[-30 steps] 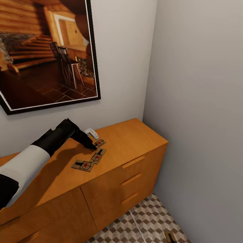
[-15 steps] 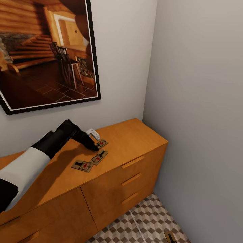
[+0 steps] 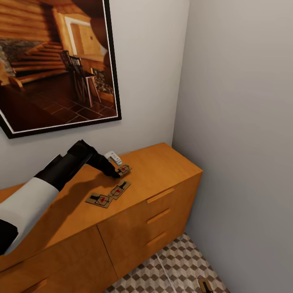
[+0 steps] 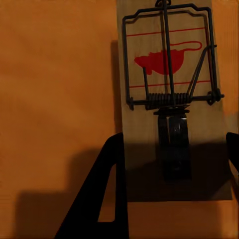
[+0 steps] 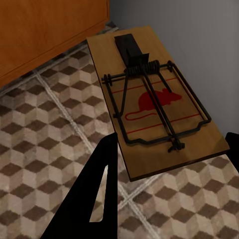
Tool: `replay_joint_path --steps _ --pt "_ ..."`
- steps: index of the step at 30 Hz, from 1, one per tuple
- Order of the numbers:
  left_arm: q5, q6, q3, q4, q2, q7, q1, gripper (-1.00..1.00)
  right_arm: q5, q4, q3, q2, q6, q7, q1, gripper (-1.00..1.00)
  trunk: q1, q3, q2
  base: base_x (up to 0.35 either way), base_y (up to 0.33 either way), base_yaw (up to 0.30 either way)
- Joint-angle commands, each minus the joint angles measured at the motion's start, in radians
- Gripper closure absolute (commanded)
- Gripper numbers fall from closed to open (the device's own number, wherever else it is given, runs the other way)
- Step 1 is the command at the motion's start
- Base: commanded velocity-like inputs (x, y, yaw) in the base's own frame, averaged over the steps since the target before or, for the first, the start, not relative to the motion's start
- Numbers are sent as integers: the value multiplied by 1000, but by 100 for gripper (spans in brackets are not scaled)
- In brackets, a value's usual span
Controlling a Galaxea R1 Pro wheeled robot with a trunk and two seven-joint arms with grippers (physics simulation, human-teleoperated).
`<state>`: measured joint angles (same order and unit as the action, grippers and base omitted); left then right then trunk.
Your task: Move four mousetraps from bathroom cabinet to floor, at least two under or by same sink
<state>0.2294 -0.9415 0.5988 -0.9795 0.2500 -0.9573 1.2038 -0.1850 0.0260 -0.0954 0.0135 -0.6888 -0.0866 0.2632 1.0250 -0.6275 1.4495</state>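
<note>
Patterned cube tiles of the bathroom floor (image 3: 179,270) sit nearest at the bottom of the head view, and a mousetrap (image 3: 204,285) is held above them by the grey wall. The right wrist view looks down on that held trap (image 5: 154,114): a wooden board with dark wire and a red mouse print, up above the tiles, one corner close to the foot of the cabinet (image 5: 45,35). The right gripper (image 5: 167,199) holds it between its jaws, one dark finger (image 5: 97,194) on one side and the tip of the other at the frame's edge. Up on the orange wooden cabinet (image 3: 162,179), the left arm reaches across the flat top. Two traps lie just beside each other near the front, one (image 3: 99,200) closer to the arm, the next (image 3: 119,189) angled against it. Just beyond, the left gripper (image 3: 116,174) has its dark tips down at the third trap (image 3: 123,169). The left wrist view shows this trap (image 4: 172,99) just off the orange top, clamped between the two fingers. A small white part of the left gripper shows behind, under a framed picture (image 3: 57,61).
</note>
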Motion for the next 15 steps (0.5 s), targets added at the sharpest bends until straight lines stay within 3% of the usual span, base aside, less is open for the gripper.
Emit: replay_joint_path --steps 1,15 --pt "11 -5 1 -7 2 -9 1 100 -8 0 -9 0 -2 -4 1 100 0 -1 0 0 0 0" --pt "11 -44 0 -70 12 -9 1 100 -8 -1 -9 0 -2 -4 1 100 0 -1 0 0 0 0"
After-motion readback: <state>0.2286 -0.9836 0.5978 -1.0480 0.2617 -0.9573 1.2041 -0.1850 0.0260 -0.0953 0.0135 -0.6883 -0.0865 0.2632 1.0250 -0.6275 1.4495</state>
